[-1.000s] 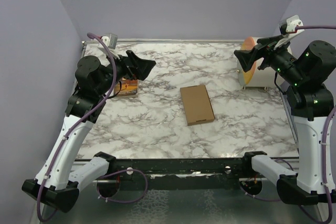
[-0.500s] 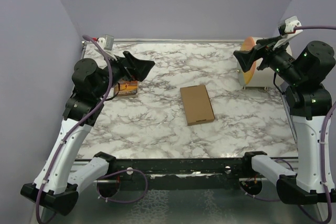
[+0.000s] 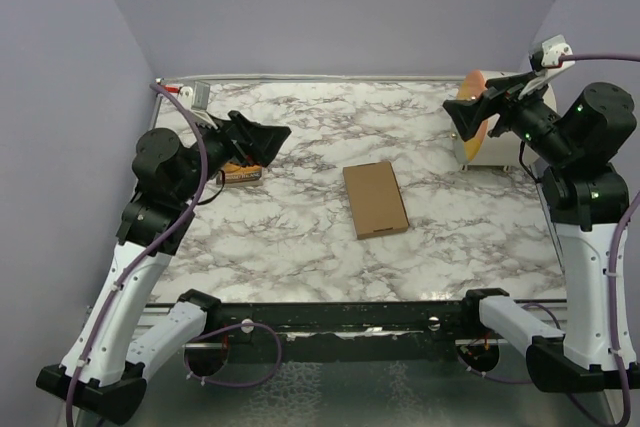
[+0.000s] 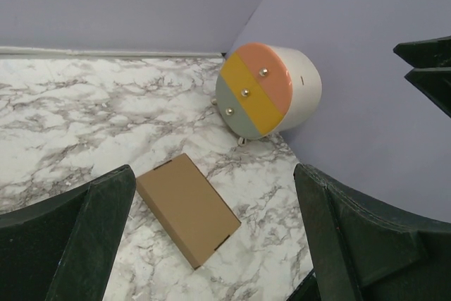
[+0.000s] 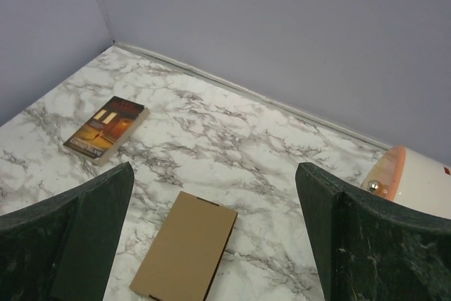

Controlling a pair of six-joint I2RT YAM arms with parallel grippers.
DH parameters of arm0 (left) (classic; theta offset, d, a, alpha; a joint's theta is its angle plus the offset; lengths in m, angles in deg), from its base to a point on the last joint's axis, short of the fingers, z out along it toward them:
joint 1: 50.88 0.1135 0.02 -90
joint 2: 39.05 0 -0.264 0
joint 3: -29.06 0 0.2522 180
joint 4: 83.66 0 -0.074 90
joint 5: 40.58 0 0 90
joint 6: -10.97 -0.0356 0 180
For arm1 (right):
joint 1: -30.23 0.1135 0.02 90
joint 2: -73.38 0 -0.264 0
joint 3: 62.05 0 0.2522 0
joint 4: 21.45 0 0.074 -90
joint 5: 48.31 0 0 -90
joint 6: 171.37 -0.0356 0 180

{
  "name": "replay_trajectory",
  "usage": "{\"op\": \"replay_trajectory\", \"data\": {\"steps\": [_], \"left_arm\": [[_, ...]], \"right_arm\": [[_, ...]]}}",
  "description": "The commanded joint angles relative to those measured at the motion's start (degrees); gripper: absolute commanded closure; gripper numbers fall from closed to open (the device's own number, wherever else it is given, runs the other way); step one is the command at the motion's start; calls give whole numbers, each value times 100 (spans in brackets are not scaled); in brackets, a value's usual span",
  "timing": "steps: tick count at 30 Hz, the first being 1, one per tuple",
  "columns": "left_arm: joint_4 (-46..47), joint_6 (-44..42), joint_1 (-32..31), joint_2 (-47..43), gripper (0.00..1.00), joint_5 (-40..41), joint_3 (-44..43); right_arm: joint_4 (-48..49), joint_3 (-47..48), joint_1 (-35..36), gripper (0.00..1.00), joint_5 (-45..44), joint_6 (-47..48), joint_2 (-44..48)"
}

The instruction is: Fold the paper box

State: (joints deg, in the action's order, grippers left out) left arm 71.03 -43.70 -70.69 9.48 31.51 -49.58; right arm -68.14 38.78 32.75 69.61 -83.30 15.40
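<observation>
The paper box (image 3: 375, 199) is a plain brown cardboard rectangle, closed and lying flat near the middle of the marble table; it also shows in the left wrist view (image 4: 187, 208) and the right wrist view (image 5: 184, 248). My left gripper (image 3: 262, 137) hangs open high over the table's left side, well away from the box, nothing between its fingers (image 4: 67, 244). At the right, also raised and apart from the box, my right gripper (image 3: 468, 113) is open and empty, its fingers (image 5: 366, 244) wide.
A dark book with an orange cover (image 3: 240, 173) lies at the left, under my left gripper, seen also in the right wrist view (image 5: 106, 129). A cream cylinder with coloured drawer fronts (image 4: 268, 89) stands at the back right (image 3: 490, 137). Purple walls close three sides.
The left arm has drawn back slightly and its gripper has stayed at the same height. The right arm has barely shifted. The box has not moved.
</observation>
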Motion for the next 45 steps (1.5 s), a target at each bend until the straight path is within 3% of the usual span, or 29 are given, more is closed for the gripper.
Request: {"op": "replay_trajectory", "data": {"steps": [1, 14, 24, 45], "left_arm": [[275, 57, 30, 1, 1, 19, 269], [527, -216, 37, -73, 1, 47, 511], [430, -532, 36, 204, 1, -49, 160], [794, -731, 33, 99, 1, -170, 773]], "right_arm": [[187, -187, -33, 0, 30, -46, 157], [348, -383, -50, 0, 22, -36, 290], [584, -565, -50, 0, -208, -2, 313], [934, -1092, -50, 0, -200, -64, 492]]}}
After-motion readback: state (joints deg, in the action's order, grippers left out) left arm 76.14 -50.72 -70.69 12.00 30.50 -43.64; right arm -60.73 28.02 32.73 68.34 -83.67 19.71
